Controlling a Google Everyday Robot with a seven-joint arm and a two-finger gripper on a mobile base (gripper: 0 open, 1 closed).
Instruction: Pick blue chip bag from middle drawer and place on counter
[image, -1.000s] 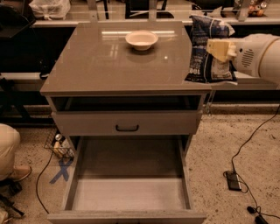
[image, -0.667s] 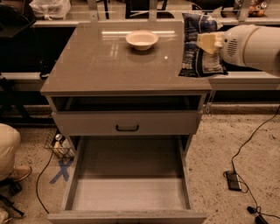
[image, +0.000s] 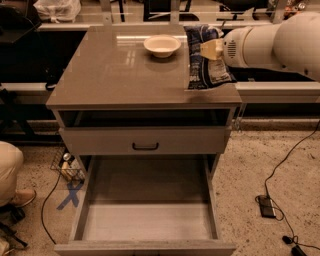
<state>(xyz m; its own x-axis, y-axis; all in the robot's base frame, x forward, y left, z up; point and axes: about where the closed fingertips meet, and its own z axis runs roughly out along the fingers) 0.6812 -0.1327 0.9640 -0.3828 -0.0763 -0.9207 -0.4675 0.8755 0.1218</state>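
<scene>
Grips the blue chip bag (image: 202, 70) with the gripper (image: 211, 49), closed on its upper right side. Holds it upright over the right side of the counter (image: 115, 75), near a white bowl (image: 162, 45). Looms above the middle drawer (image: 147, 220), pulled out beneath a shut drawer front (image: 100, 141).

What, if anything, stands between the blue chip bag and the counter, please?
Nothing visible does. The gripper holds the blue chip bag over the right side of the counter. The white bowl sits on the counter just left of the bag, not under it.
</scene>
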